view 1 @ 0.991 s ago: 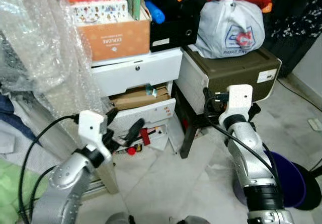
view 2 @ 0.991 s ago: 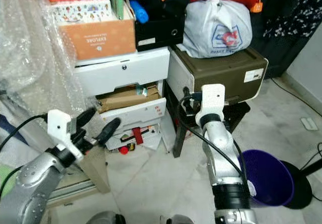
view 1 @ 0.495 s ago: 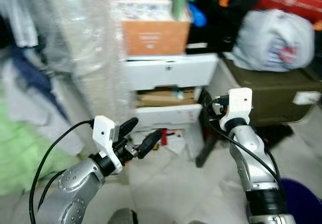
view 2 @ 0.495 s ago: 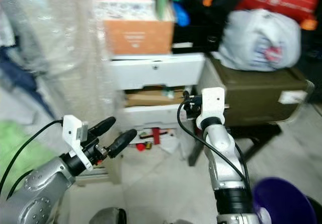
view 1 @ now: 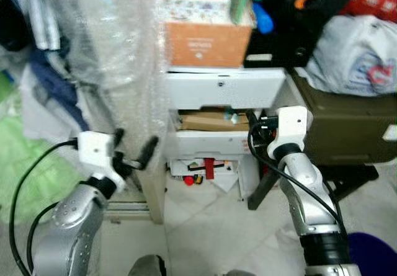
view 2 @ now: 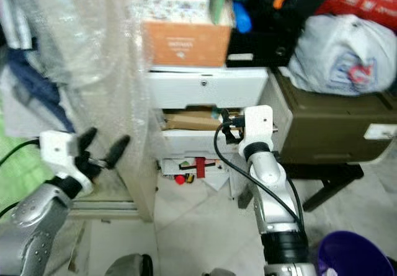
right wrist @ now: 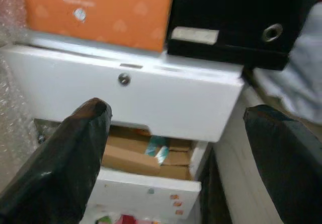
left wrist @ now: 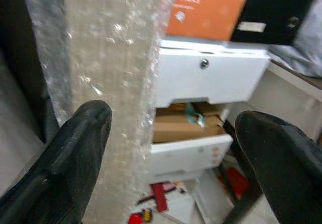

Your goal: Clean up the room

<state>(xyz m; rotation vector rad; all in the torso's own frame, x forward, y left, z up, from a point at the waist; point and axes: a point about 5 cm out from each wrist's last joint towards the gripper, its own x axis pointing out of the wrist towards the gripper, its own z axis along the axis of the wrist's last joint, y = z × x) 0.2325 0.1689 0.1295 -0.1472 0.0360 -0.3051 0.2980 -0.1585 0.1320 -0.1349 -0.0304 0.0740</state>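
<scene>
My left gripper (view 1: 133, 149) is open and empty, held low in front of a tall post wrapped in bubble wrap (view 1: 146, 71); the wrist view shows that wrap (left wrist: 110, 83) between its fingers. My right gripper (right wrist: 178, 113) is also open and empty, raised before a white drawer unit (view 1: 223, 89). The unit's middle drawer stands ajar with brown cardboard (view 1: 205, 121) inside. Small red and dark odds and ends (view 1: 201, 170) lie on the floor at the unit's foot.
An orange box (view 1: 208, 43) and a black box (view 1: 282, 37) sit on the drawer unit. A white plastic bag (view 1: 356, 56) rests on an olive bin (view 1: 347, 130) to the right. Clothes and green fabric (view 1: 18, 158) pile at left. A purple bucket (view 2: 353, 257) stands at lower right.
The camera has swung, so the whole scene sits further right. My left gripper has drawn back leftward, from before the lower drawers to the bubble-wrapped post. Both grippers stay open.
</scene>
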